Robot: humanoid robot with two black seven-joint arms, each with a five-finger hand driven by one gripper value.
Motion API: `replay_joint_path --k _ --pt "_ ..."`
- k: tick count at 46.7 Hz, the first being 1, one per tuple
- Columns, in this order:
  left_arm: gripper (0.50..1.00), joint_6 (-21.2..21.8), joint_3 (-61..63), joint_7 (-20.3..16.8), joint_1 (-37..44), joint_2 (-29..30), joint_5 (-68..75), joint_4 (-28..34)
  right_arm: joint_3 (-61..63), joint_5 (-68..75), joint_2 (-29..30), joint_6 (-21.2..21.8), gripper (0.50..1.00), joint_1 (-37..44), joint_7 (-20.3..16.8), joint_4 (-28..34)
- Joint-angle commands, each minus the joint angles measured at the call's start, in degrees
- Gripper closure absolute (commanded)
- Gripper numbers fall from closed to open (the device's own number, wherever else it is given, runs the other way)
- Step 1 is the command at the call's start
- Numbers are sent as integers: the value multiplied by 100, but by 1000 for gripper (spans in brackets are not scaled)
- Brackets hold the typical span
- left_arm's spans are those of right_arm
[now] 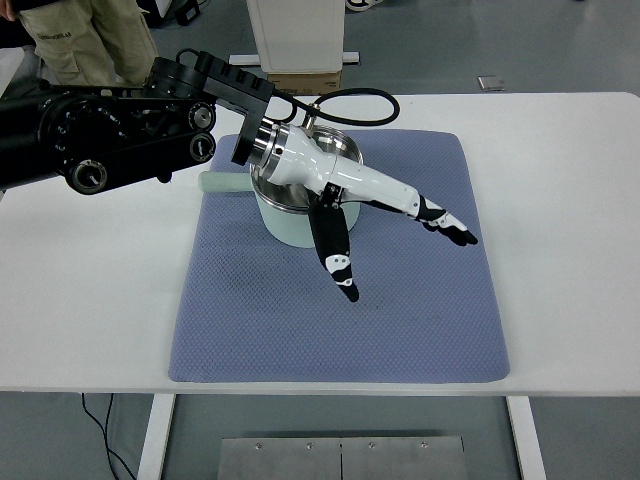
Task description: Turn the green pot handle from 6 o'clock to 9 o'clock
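- Well, the left hand [385, 215] hangs over the green pot [290, 215] on the blue mat [400, 320], fingers [445, 222] stretched out, gripping nothing, hiding much of the rim.
- The pot handle [222, 181] points left, partly under the arm.
- No readable writing.

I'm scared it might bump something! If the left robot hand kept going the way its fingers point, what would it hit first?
Probably just the blue mat. The left robot hand hangs over the pot with fingers pointing toward the right and down. Nothing else lies that way, though its height is hard to judge.
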Motion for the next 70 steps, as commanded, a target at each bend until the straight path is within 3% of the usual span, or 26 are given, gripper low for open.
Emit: replay_joint_path --k 1,27,54,70 --pt "500 130 4 0 71 -3 -556 229 0 0 0 0 500 0 0 0" --pt "500 456 12 0 501 6 -3519 1056 0 0 0 0 500 0 0 0" --pt "500 1203 -5 0 1090 50 -5716 1531 0 0 0 0 500 0 0 0" --pt "500 1888 -242 0 1670 32 -6507 1803 0 0 0 0 500 0 0 0"
